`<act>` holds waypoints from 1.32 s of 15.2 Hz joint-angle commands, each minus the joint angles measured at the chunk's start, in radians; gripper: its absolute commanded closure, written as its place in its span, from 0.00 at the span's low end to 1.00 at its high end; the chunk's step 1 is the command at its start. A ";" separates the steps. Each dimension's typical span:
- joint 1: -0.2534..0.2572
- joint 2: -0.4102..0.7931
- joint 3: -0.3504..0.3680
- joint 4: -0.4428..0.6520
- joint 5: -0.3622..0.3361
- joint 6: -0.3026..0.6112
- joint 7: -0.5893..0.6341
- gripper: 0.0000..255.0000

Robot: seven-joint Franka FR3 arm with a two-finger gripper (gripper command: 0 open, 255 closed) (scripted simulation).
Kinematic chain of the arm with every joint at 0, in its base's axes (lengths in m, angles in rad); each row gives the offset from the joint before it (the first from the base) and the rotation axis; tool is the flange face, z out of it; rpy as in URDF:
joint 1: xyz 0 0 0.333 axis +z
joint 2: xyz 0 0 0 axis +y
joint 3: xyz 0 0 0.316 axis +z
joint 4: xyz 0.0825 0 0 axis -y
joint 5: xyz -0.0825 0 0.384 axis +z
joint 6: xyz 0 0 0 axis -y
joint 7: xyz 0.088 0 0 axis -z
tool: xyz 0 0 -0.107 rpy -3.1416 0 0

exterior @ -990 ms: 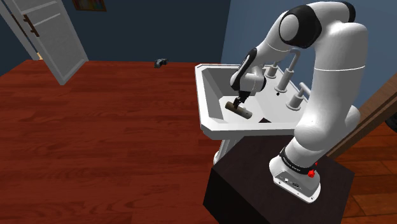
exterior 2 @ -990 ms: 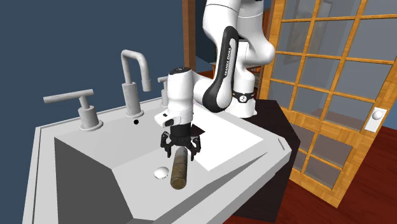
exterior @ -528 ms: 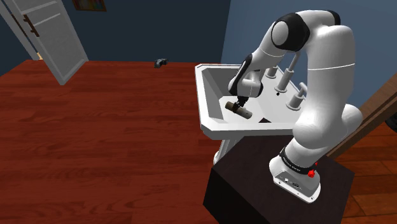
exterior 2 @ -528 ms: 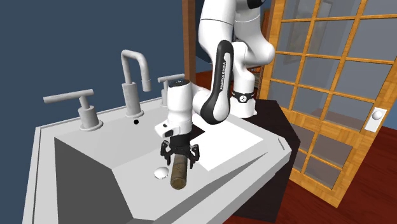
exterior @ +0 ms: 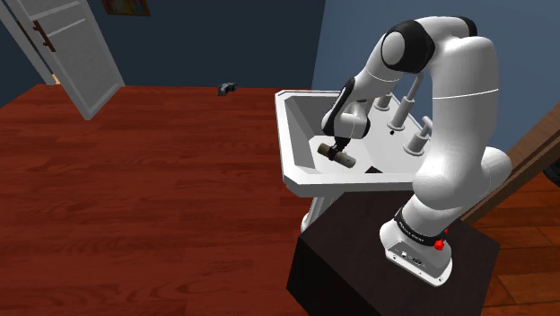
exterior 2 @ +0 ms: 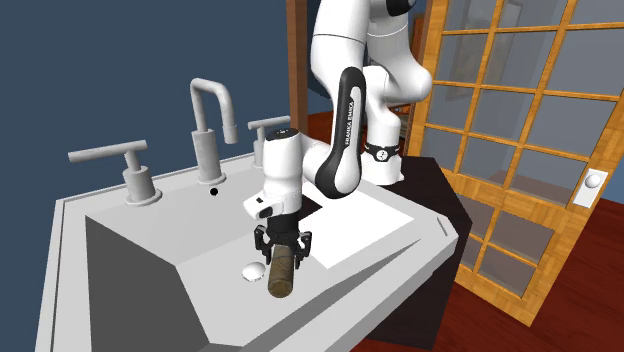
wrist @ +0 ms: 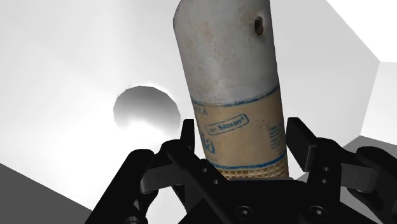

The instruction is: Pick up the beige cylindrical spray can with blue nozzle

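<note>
Black two-finger gripper [exterior 2: 283, 247] straddles the grey-and-tan cylindrical spray can [exterior 2: 282, 276], which lies in the white sink basin [exterior 2: 140, 262] at frame centre. Fingers stand apart, apparently unclamped. Left to do: grasp and lift.

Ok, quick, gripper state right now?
Gripper: down astride the can lying in the sink; cannot tell whether it is clamped or open.

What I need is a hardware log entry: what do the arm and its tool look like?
The arm is white with dark joints; a black forearm strip carries pale lettering. Red marks sit on its base. The tool is all black under a white wrist housing.
</note>
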 commanded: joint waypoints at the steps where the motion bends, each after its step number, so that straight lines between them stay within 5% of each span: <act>1: -0.001 0.002 0.001 0.001 0.001 0.001 0.000 1.00; 20: 0.144 -0.225 -0.172 -0.075 -0.127 -0.163 0.112 1.00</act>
